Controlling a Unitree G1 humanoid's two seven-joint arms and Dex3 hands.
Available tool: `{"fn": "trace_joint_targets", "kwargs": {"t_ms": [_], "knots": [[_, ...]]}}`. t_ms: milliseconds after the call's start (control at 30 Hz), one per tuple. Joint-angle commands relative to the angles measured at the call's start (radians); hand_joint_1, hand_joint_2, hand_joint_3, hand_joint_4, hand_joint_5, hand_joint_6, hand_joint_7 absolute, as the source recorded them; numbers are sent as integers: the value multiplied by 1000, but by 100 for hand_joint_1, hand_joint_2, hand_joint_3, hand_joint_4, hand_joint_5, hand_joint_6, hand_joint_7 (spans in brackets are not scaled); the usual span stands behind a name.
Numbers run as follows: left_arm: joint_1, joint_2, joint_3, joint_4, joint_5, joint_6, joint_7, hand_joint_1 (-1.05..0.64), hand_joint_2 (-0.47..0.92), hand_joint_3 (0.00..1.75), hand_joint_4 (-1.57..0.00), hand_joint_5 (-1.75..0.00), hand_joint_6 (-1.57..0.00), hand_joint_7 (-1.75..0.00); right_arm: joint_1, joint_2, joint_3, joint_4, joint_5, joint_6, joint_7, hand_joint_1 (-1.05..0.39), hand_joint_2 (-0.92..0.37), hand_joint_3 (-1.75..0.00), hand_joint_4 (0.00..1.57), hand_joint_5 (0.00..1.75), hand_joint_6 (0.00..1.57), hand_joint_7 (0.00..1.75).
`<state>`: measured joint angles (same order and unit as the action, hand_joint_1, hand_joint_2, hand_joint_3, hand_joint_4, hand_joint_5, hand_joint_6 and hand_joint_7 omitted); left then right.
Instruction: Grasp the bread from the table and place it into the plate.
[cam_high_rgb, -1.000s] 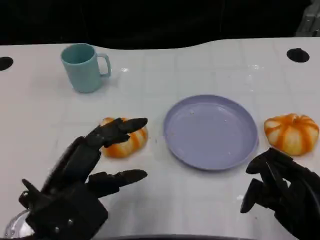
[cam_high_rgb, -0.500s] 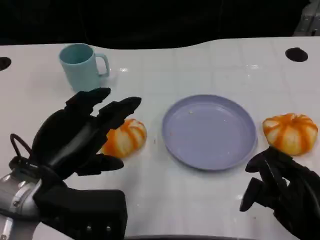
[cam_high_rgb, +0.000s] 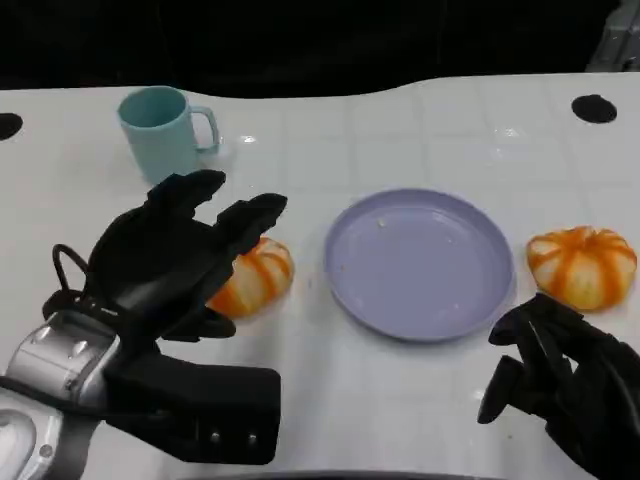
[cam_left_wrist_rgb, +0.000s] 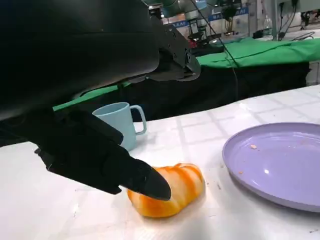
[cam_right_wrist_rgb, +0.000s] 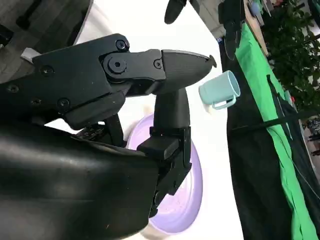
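Observation:
An orange-and-white striped bread roll (cam_high_rgb: 252, 281) lies on the white table left of the purple plate (cam_high_rgb: 420, 262). My left hand (cam_high_rgb: 170, 260) hovers over the roll's left side with its fingers spread, holding nothing; the left wrist view shows a fingertip (cam_left_wrist_rgb: 145, 182) just in front of the roll (cam_left_wrist_rgb: 172, 192), with the plate (cam_left_wrist_rgb: 277, 165) beside it. A second striped roll (cam_high_rgb: 583, 265) sits right of the plate. My right hand (cam_high_rgb: 560, 385) hovers near the table's front right, fingers curled in, empty. The plate holds only crumbs.
A light blue mug (cam_high_rgb: 165, 130) stands behind my left hand, also seen as the mug (cam_left_wrist_rgb: 119, 122) in the left wrist view. Dark round holes (cam_high_rgb: 594, 108) mark the table's far corners. The table's far edge meets a dark backdrop.
My left hand has moved forward and slightly right over the roll, covering more of its left side. The right hand has stayed where it was.

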<state>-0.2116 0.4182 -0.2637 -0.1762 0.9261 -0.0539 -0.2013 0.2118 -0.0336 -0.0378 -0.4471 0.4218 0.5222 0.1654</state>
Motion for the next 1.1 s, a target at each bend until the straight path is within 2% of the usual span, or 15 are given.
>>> {"fn": "trace_joint_targets", "kwargs": {"t_ms": [33, 167, 767, 1100], "knots": [[-8, 20, -1, 3, -1, 9, -10, -42, 71, 0, 0, -23, -19, 0, 3, -5, -7, -11, 8, 5, -6, -43, -92, -36, 63, 175, 49, 161], [-61, 16, -51, 86, 48, 38, -48, -40, 72, 0, -1, -26, -20, 0, 5, -8, -10, -7, 9, -2, 0, -44, -92, -34, 63, 175, 50, 159], [-69, 11, -68, 100, 41, 51, -33, -40, 73, 0, 0, -23, -17, 0, 5, -12, -12, -1, 8, -12, 14, -43, -92, -36, 64, 175, 51, 160], [-146, -36, -112, 248, 36, 81, -25, -40, 76, 1, 0, -26, -18, 0, 7, -15, -17, 1, 11, -15, 32, -44, -92, -36, 63, 175, 50, 160]]}}
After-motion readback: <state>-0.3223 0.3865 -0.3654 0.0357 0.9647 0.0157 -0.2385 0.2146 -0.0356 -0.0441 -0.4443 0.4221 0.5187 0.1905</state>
